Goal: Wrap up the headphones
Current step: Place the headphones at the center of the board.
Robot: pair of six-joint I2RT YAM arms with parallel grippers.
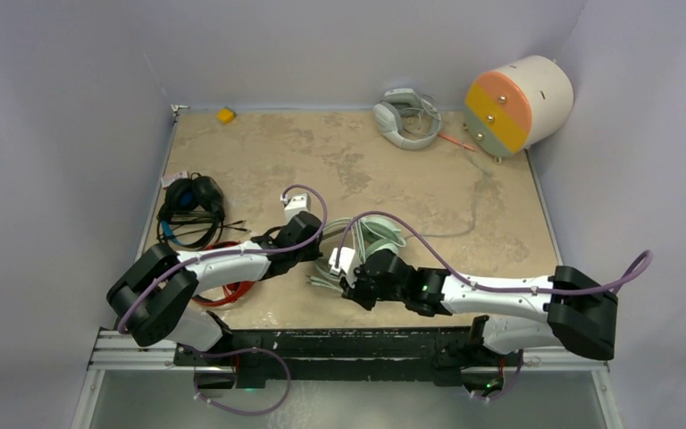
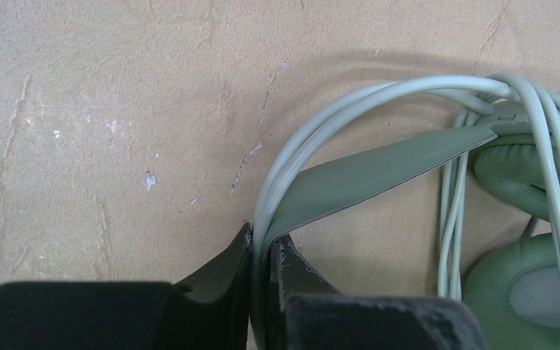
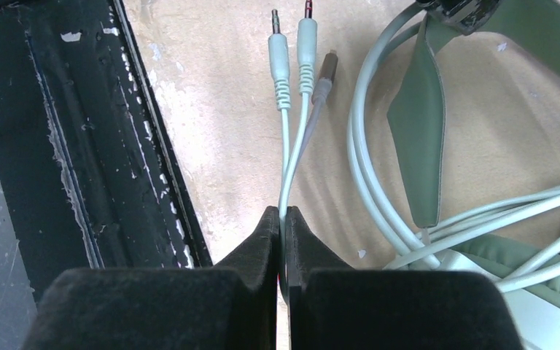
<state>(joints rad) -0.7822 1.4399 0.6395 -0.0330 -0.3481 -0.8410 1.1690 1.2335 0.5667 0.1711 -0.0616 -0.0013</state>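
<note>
The pale mint-green headphones (image 1: 377, 236) lie near the table's middle front, their cable looped over them. My left gripper (image 2: 261, 237) is shut on the green headband (image 2: 379, 171) together with a loop of the pale cable (image 2: 321, 117); a green ear cup (image 2: 525, 284) lies to the right. My right gripper (image 3: 282, 213) is shut on the thin cable end just behind its jack plugs (image 3: 292, 51), close to the table's front edge. The black headphones with blue cups (image 1: 192, 201) lie at the left. The red-and-black headphones (image 1: 232, 288) are mostly hidden under my left arm.
A grey-white headset (image 1: 406, 118) with its cable bundled sits at the back. A white cylinder with an orange and green face (image 1: 518, 103) stands at the back right corner. A small yellow object (image 1: 225, 114) lies at the back left. The black front rail (image 3: 80, 131) runs beside the right gripper.
</note>
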